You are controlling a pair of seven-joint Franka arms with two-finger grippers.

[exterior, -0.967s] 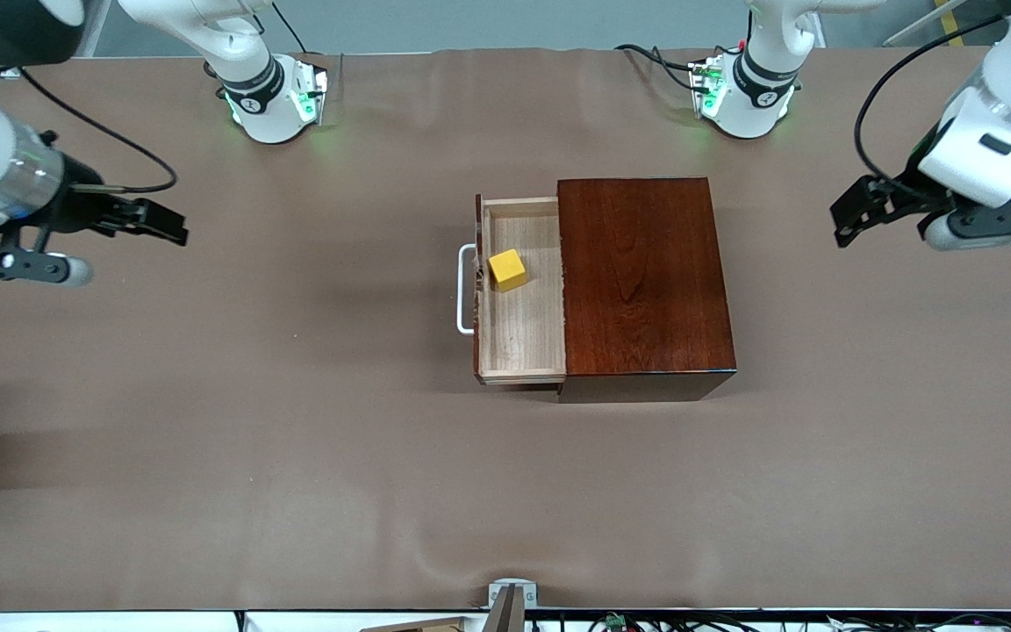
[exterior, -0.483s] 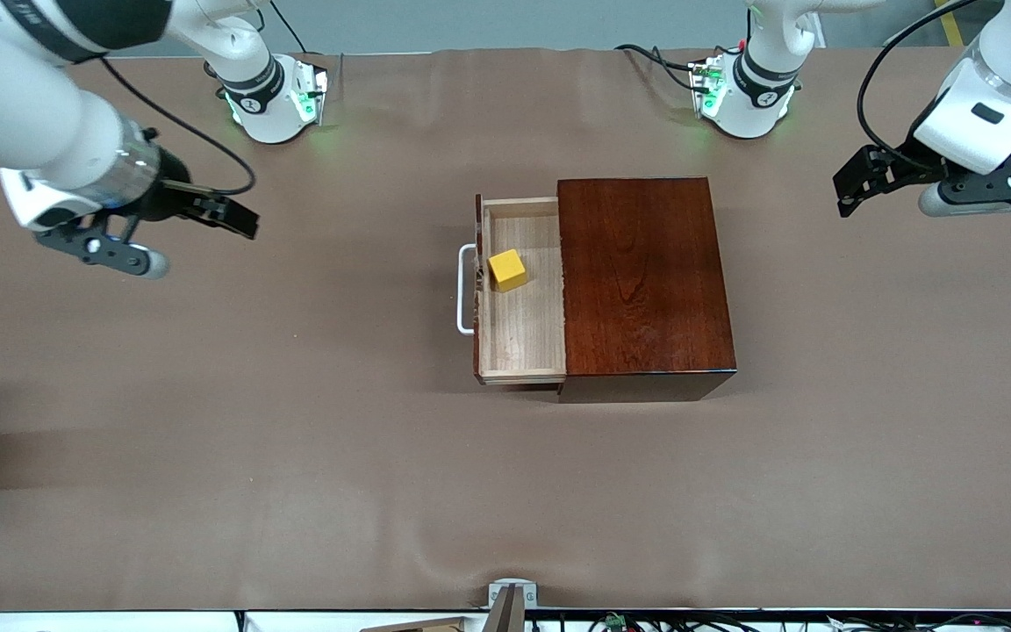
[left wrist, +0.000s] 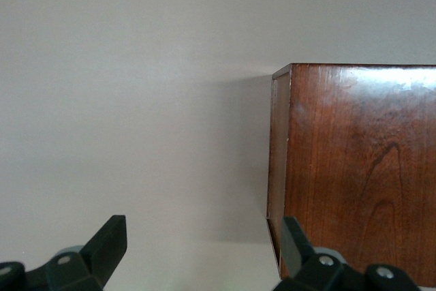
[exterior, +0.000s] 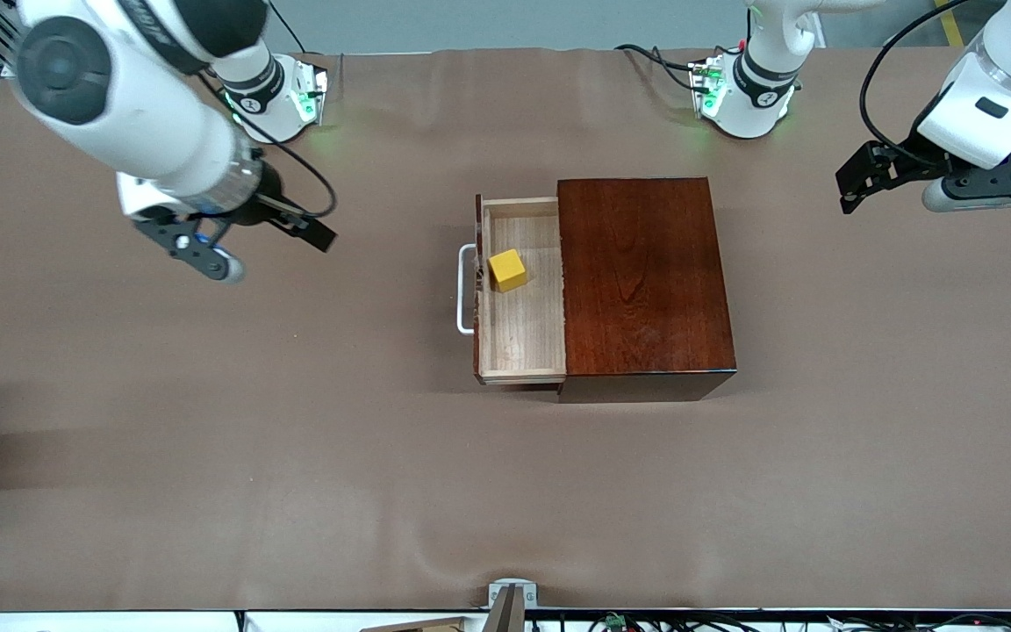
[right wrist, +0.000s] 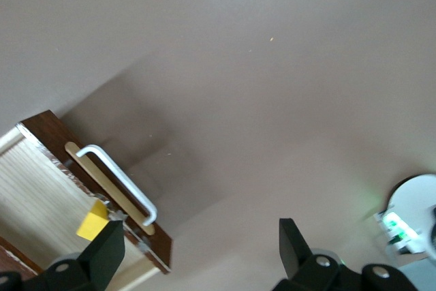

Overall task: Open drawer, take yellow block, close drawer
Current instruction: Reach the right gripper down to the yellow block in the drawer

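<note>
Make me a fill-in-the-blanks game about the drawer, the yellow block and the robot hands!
1. The drawer is pulled ____.
2. The yellow block sits ____ the drawer.
3. The drawer's handle points toward the ____ arm's end of the table.
4. The right gripper and the left gripper each have ____ fingers and hold nothing.

Missing words: open; in; right; open

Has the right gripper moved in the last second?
Yes. The right gripper has travelled over the table toward the drawer, closing much of the gap to its white handle.
</note>
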